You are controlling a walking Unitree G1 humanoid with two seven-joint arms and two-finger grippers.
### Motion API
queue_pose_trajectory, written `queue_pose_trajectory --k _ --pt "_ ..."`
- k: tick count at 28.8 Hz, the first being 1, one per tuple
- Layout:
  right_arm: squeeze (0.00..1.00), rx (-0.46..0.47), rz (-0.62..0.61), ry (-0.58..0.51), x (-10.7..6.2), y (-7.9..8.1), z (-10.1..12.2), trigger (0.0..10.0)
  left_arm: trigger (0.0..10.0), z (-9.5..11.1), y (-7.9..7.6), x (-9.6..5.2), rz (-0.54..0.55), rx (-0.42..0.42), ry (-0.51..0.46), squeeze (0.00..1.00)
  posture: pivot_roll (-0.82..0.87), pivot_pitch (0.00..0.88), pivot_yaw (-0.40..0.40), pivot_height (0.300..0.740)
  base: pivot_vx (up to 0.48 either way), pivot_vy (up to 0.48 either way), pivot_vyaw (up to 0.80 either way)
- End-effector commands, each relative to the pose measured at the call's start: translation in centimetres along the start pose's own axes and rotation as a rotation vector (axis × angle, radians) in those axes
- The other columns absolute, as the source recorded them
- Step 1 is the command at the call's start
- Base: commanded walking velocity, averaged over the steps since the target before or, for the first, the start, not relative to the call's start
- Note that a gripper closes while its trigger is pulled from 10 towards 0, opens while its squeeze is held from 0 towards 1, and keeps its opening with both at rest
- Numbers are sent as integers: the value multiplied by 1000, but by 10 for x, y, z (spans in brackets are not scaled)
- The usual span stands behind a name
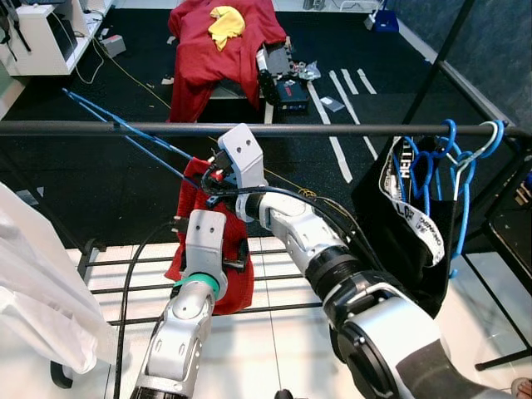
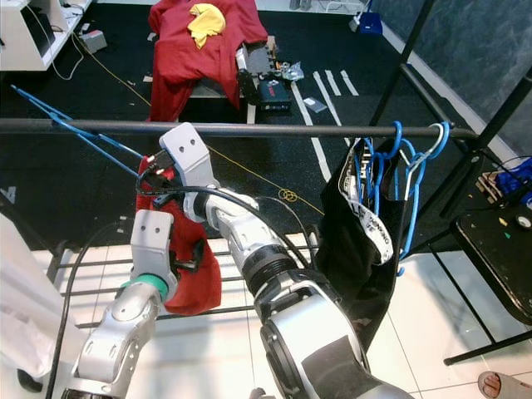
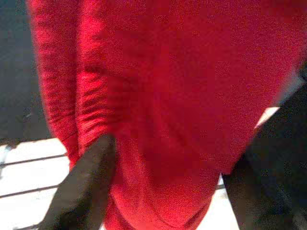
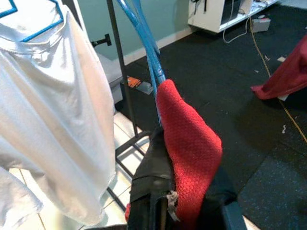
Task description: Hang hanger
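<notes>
A blue hanger [image 1: 100,112] carries a red garment [image 1: 237,291] and is held just below the grey rail [image 1: 332,129], its long end pointing up and to the left past the rail. My right gripper [image 1: 212,179] is shut on the hanger and the top fold of the red cloth; in the right wrist view a black finger [image 4: 148,177] presses against the cloth [image 4: 192,143] beside the blue wire [image 4: 151,72]. My left gripper [image 3: 175,187] is lower, its two fingers spread wide, with the hanging red cloth [image 3: 168,96] between them.
A black garment [image 1: 416,224] on several blue hangers [image 1: 453,158] hangs at the rail's right end. A white garment [image 1: 41,291] hangs at the left. The rack's base bars [image 1: 141,262] cross the white floor. Red and yellow cloths [image 1: 220,41] lie far behind.
</notes>
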State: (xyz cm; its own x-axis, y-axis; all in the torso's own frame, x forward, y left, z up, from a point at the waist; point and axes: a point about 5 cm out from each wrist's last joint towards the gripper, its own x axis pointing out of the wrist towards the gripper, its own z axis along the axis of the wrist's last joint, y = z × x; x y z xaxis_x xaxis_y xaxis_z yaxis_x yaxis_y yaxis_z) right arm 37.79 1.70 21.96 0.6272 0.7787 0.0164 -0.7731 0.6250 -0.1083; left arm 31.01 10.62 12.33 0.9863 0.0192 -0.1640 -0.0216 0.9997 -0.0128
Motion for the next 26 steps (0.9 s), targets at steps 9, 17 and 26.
queue_pose_trajectory --k 9,17,26 --pt "0 14 -7 -55 1 -3 12 10000 0 -7 -1 0 52 -126 -2 0 4 133 -5 740 0 0 0" --pt "0 -27 -37 -53 -4 -9 9 10000 0 1 1 -14 -32 -33 -71 0 1 135 1 740 0 0 0" --pt "388 -62 -80 -90 -17 -22 11 10000 0 19 25 -60 -205 125 -194 0 -5 136 14 740 0 0 0"
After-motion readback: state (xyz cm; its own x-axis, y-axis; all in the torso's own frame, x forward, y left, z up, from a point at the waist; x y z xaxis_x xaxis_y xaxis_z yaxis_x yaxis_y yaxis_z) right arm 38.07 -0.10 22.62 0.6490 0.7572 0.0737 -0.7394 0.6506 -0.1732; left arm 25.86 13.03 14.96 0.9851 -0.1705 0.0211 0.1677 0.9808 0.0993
